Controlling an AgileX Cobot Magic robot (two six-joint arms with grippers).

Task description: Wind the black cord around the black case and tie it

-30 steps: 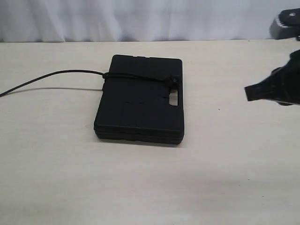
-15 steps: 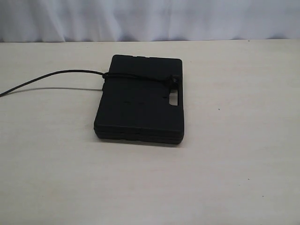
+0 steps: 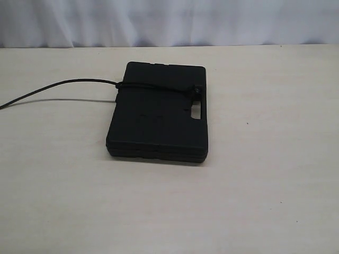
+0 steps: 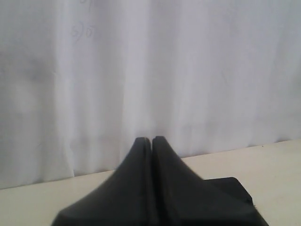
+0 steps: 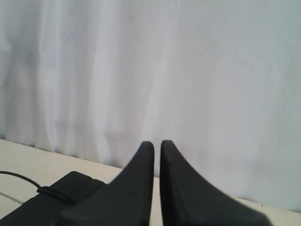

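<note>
Black cord (image 3: 85,80) is shown passed across the black case (image 3: 159,127) at mid-table (image 3: 265,185) and apparently knotted by the handle cutout; the task is judged nearly complete. Left gripper (image 4: 151,139) and right gripper (image 5: 157,143) are closed, empty.

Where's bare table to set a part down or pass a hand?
Free: table right of the black case, and the wide strip on its camera side. Crowded: left of the case, where the black cord trails out of view.
</note>
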